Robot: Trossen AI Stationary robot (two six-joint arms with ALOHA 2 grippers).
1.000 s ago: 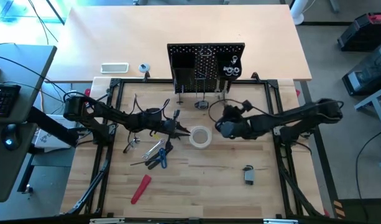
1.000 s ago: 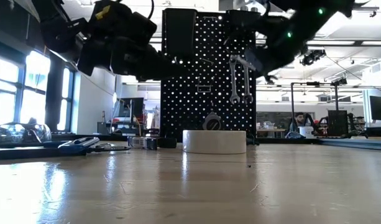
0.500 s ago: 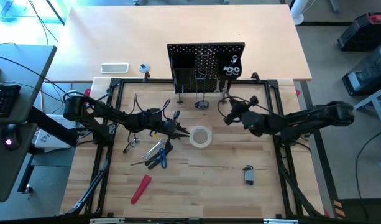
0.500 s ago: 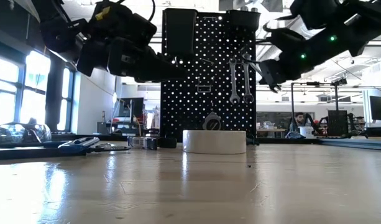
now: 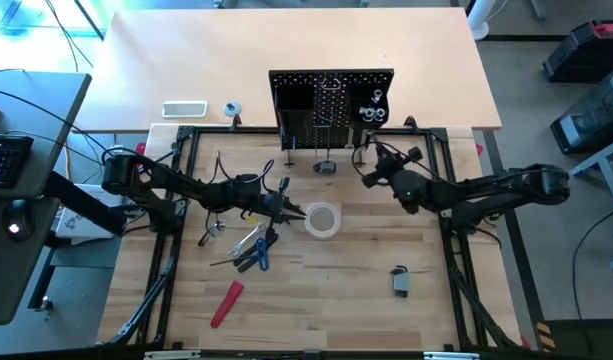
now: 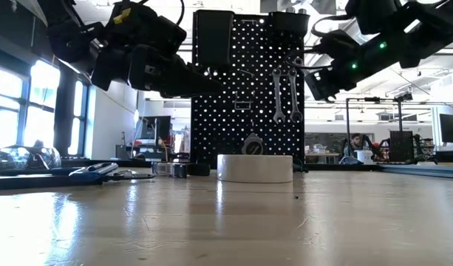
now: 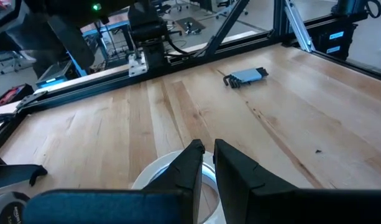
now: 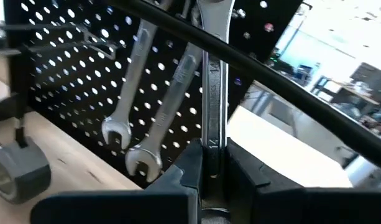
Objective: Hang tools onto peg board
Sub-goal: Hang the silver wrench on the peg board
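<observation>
A pale wooden table [image 5: 386,300] with a black metal frame [image 5: 166,260] along its edges sits against a larger light tabletop [image 5: 186,60]. On that larger tabletop, near the corner of the frame, lie a small white tray [image 5: 184,109] and, just beside it, a small round object [image 5: 231,109]. Off the frame's left side, a keyboard [image 5: 6,160] rests on a dark desk [image 5: 26,250]. Across the room beyond the table, a person [image 6: 355,144] sits at a workbench.
</observation>
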